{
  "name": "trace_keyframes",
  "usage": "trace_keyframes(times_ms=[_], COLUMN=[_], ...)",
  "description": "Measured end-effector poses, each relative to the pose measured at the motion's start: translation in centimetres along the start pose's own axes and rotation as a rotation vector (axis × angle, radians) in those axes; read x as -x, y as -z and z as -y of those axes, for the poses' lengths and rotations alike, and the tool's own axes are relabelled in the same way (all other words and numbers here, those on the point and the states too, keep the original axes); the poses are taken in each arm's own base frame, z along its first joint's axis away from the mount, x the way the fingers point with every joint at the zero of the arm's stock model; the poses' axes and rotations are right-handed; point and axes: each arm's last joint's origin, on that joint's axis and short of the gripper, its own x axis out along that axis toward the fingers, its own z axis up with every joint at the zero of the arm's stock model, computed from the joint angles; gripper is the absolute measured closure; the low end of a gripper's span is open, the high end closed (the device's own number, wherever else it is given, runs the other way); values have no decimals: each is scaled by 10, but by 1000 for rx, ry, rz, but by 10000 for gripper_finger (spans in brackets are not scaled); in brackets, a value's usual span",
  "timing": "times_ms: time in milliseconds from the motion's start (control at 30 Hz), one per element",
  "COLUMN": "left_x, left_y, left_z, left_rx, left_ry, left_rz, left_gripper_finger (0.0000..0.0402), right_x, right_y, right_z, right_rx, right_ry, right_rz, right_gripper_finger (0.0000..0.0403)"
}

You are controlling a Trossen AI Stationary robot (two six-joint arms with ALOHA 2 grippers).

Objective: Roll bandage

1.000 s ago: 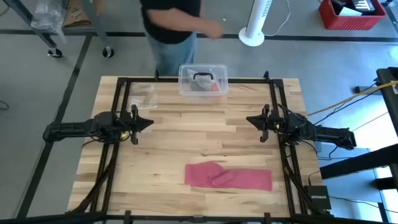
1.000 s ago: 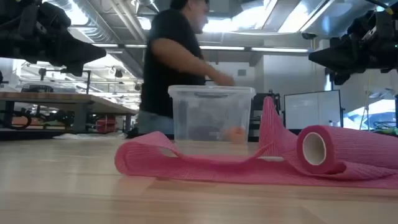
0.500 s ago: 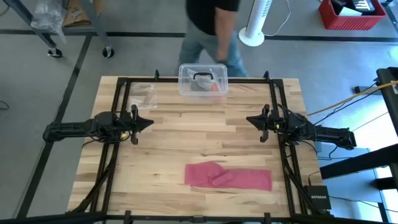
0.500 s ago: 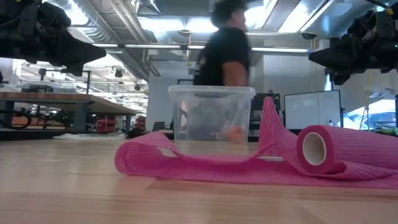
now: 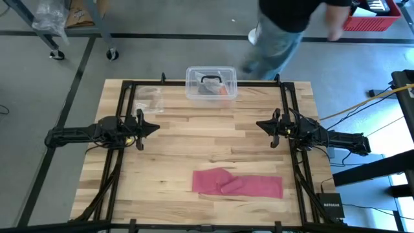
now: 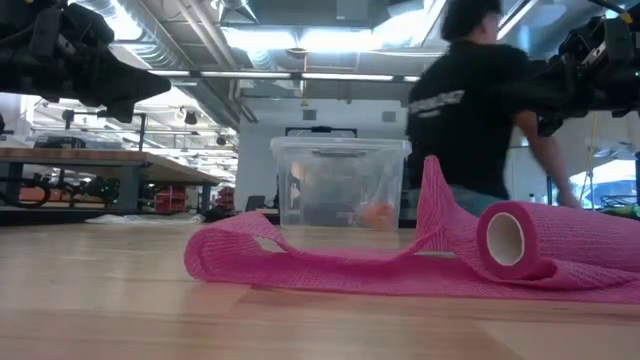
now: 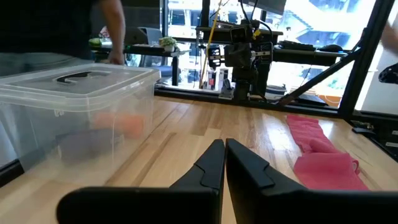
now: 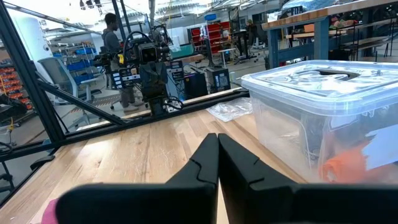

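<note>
Behind table [image 5: 194,142], person [image 5: 291,26] moved right

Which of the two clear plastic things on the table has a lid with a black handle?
The clear plastic box at the table's far edge, between the two arms; the small clear plastic bag beside it lies flat, with no lid or handle.

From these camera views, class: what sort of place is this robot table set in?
Probably a robotics lab or workshop: exposed ceiling ducts, workbenches, storage shelves with bins, and a person walking past behind the table.
</note>
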Motion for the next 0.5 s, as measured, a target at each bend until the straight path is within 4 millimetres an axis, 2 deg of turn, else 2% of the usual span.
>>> trace_keyframes(times_ms=[267, 400, 500], left_x=[0, 2, 4], left_y=[-4, -17, -26], left_z=[0, 1, 1], left_rx=[27, 269, 321], left_ry=[-3, 33, 62], left_rz=[49, 180, 272], left_gripper_finger=[393, 393, 393], right_x=[0, 0, 0], right_y=[0, 0, 0], right_z=[0, 0, 0], right_rx=[0, 0, 0], right_ry=[0, 0, 0], right_rz=[0, 0, 0], right_gripper_finger=[393, 393, 393])
